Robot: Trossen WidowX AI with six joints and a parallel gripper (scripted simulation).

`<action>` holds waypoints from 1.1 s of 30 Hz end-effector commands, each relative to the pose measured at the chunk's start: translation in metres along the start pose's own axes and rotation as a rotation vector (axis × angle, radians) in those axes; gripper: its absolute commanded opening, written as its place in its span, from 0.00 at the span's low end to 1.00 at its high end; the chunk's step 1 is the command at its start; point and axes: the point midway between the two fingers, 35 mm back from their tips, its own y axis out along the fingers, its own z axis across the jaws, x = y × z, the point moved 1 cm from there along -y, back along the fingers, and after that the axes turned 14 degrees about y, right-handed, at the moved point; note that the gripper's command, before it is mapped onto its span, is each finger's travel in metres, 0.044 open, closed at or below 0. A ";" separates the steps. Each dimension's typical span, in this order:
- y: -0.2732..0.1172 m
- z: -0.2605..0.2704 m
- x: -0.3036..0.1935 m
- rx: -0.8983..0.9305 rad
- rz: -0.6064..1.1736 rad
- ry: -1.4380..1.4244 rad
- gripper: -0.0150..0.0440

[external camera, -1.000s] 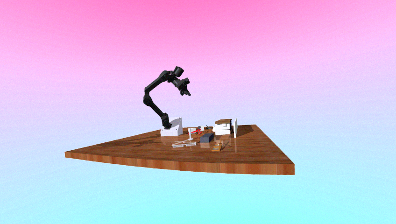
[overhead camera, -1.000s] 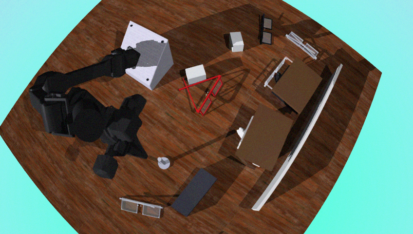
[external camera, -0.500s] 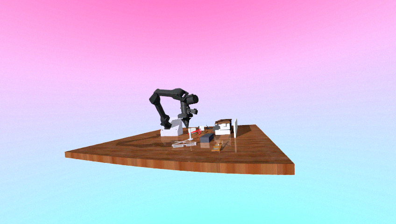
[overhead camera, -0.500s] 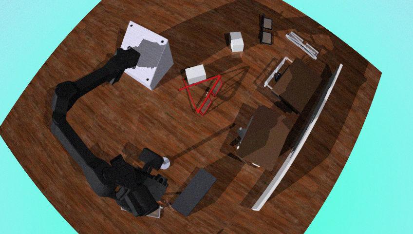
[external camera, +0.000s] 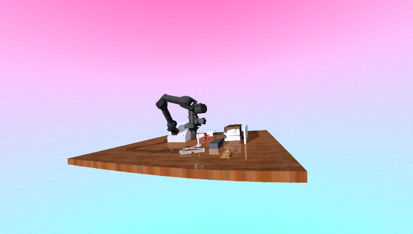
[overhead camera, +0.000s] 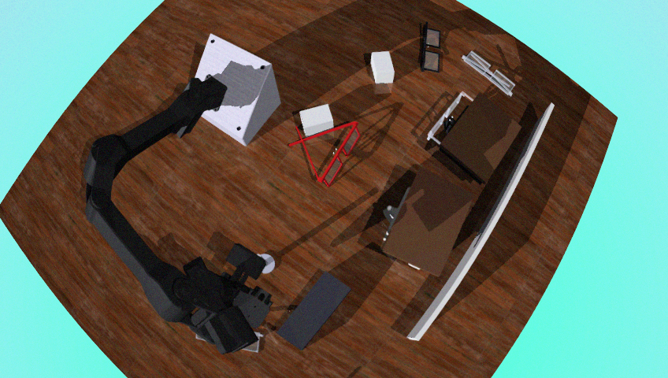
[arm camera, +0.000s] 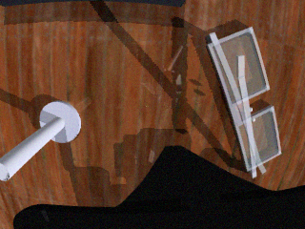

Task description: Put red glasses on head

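Note:
The red glasses point(overhead camera: 321, 178) point(external camera: 202, 138) rest on the table with temples spread, beside a white block. Two display heads with brown tops stand beyond: one head point(overhead camera: 426, 234) point(external camera: 232, 134) is bare of glasses as far as I can see; the other head point(overhead camera: 482, 135) has a white frame at its face. No blue tag is readable. My gripper point(external camera: 194, 136) point(arm camera: 172, 153) is shut and empty, pointing down low over the table, away from the red glasses, between a white post and clear-framed glasses. Its fingertips are hidden in the top view.
The white post point(overhead camera: 267, 263) point(external camera: 198, 140) point(arm camera: 59, 121) stands near the gripper, the clear-framed glasses point(external camera: 191, 150) point(arm camera: 240, 111) on its other side. A dark block point(overhead camera: 313, 310) point(external camera: 215, 144) lies nearby. White blocks point(overhead camera: 316, 119) point(overhead camera: 382, 68), orange glasses point(external camera: 226, 155) and a white panel point(external camera: 245, 133) also stand around.

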 end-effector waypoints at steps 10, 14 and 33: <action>0.022 0.002 0.000 0.004 0.005 -0.007 0.25; 0.029 0.002 0.000 0.004 0.005 -0.007 0.25; 0.049 0.000 -0.001 0.001 0.004 -0.007 0.25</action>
